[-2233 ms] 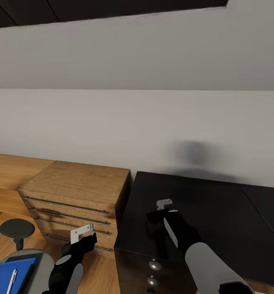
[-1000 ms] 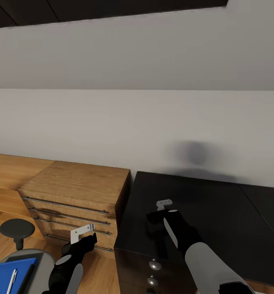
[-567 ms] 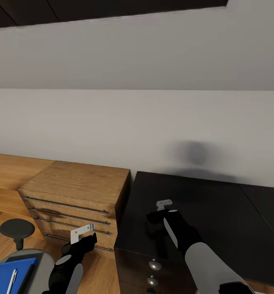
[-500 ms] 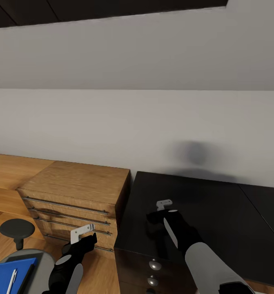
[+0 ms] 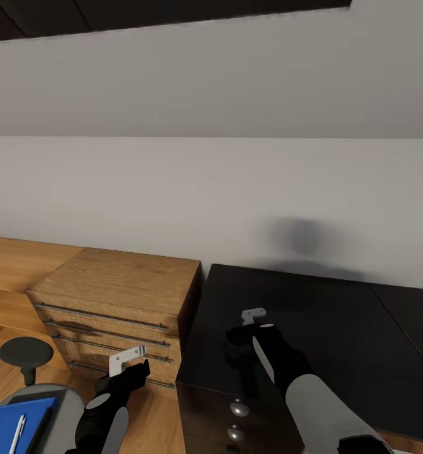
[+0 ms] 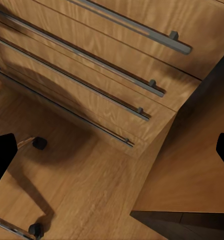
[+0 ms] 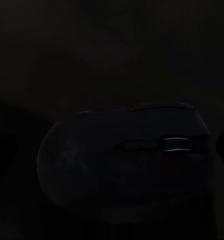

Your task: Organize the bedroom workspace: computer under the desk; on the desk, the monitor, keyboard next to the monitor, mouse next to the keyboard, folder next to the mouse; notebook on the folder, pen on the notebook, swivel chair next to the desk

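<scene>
The desk (image 5: 337, 321) fills the lower right of the head view, its black top bare toward the wall, with a black drawer unit (image 5: 236, 416) under its near corner; just beside it on the left stands an oak dresser (image 5: 120, 287) with long bar handles; lower left, the swivel chair (image 5: 53, 416) shows its grey seat and one black armrest (image 5: 25, 353); on that seat lies the blue folder (image 5: 12, 422), with the white pen (image 5: 19, 425) resting on it; the mouse (image 7: 124, 167) sits on the desk directly under the right gripper (image 5: 253, 315), a dark rounded shell with a scroll wheel, hard to make out against the black top; the right gripper's fingers appear as dark tips at both edges of its wrist view, spread wide of the mouse and not touching it; the left gripper (image 5: 128, 358) hangs over the wood floor before the dresser, its fingers likewise spread and empty; the mouse is likely light, rigid and smooth, so it may slip; the surest hold looks to be across its two long flanks, low down near the desk.
</scene>
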